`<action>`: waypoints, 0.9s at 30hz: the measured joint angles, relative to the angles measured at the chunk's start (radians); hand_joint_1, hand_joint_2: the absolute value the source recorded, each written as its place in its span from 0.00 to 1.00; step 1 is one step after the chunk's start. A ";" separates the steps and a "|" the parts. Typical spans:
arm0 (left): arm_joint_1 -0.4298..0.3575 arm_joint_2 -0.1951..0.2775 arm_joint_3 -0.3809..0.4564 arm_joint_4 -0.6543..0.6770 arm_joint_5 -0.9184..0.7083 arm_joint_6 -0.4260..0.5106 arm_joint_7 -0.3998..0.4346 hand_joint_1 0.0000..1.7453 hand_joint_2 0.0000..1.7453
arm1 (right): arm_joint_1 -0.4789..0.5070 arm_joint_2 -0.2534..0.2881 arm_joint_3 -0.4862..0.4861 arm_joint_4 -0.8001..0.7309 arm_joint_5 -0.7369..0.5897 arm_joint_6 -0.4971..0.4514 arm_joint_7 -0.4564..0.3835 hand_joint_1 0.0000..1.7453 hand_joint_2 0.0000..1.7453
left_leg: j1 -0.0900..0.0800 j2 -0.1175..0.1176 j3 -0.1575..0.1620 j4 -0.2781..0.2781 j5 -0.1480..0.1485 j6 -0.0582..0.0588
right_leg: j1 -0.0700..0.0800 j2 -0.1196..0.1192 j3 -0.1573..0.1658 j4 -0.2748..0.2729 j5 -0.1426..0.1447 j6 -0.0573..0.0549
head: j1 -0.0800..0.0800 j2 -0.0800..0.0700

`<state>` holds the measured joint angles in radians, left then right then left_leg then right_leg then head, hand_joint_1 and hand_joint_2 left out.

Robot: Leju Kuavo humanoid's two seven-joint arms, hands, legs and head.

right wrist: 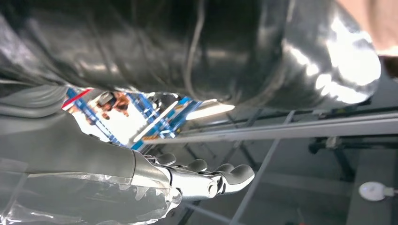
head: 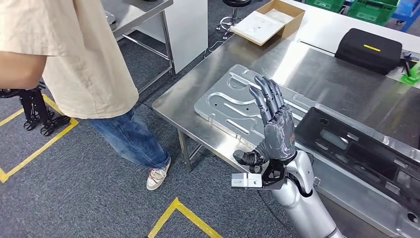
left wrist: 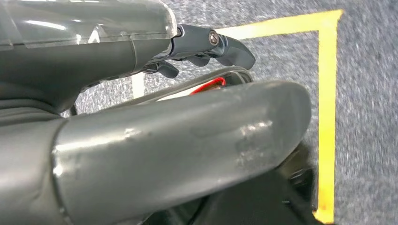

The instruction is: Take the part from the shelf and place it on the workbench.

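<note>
Hiding part [head: 233,106] corner, right hand [head: 277,134] empty

workshop or factory test floor. stainless steel workbench [head: 198,89] holding a machined metal plate [head: 233,101] and a black moulded part [head: 356,148]; grey carpet tile floor with yellow marking tape [head: 44,144]; green plastic crates [head: 374,10] and an open cardboard box [head: 270,20] at the back; person [head: 74,54] standing beside the bench.

No text, label, brand, number or sign can be read anywhere.
</note>
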<state>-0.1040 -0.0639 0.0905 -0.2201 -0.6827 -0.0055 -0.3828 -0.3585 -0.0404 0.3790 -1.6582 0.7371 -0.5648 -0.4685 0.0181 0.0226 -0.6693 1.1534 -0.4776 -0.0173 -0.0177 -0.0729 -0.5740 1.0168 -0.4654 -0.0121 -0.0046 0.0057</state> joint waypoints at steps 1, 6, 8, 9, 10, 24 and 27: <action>0.001 0.003 0.003 0.000 0.001 0.002 -0.005 0.00 0.00 | -0.004 0.000 0.003 0.002 -0.002 0.000 0.000 0.00 0.00 | -0.003 0.021 0.032 -0.062 0.022 0.003 | 0.002 -0.010 0.000 0.004 -0.004 0.005 | 0.000 0.000; 0.012 0.013 0.018 0.000 0.002 0.005 -0.019 0.00 0.00 | -0.024 0.004 0.014 0.011 -0.017 -0.001 -0.003 0.00 0.00 | -0.011 0.012 0.063 -0.129 0.039 0.037 | 0.008 -0.039 0.009 0.011 -0.018 0.032 | 0.001 0.000; 0.017 0.018 0.023 0.000 0.003 0.006 -0.020 0.00 0.00 | -0.030 0.006 0.017 0.015 -0.020 -0.002 -0.005 0.00 0.00 | -0.007 -0.008 0.066 -0.136 0.044 0.050 | 0.002 0.002 -0.008 0.058 -0.053 0.041 | 0.001 0.000; 0.018 0.020 0.025 0.000 0.004 0.006 -0.020 0.00 0.00 | -0.032 0.006 0.018 0.016 -0.020 -0.003 -0.006 0.00 0.00 | -0.007 -0.018 0.067 -0.137 0.046 0.054 | 0.001 0.031 -0.034 0.112 -0.082 0.043 | 0.001 0.000; 0.018 0.022 0.029 0.000 0.005 0.006 -0.020 0.00 0.00 | -0.032 0.006 0.018 0.018 -0.020 -0.004 -0.007 0.00 0.00 | -0.007 -0.029 0.066 -0.137 0.046 0.057 | 0.001 0.052 -0.067 0.179 -0.113 0.043 | 0.002 0.000; 0.040 0.062 0.065 0.007 0.028 0.014 0.000 0.00 0.00 | -0.047 0.027 0.038 0.036 -0.040 -0.013 -0.015 0.00 0.00 | -0.011 -0.070 0.022 -0.059 0.003 0.020 | 0.001 0.089 0.006 -0.017 0.012 -0.008 | 0.000 0.000; 0.042 0.075 0.079 0.008 0.036 0.023 0.016 0.00 0.00 | -0.046 0.031 0.043 0.043 -0.051 -0.019 -0.021 0.00 0.00 | -0.003 -0.035 -0.065 0.114 -0.071 0.007 | 0.003 0.044 0.010 -0.018 0.007 -0.012 | -0.001 0.000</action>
<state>-0.0624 0.0114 0.1696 -0.2125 -0.6468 0.0177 -0.3667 -0.4046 -0.0090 0.4216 -1.6147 0.6866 -0.5836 -0.4895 0.0151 -0.0127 -0.7344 1.2676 -0.5489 -0.0100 -0.0147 -0.0284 -0.5635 0.9989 -0.4586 -0.0240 -0.0054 0.0057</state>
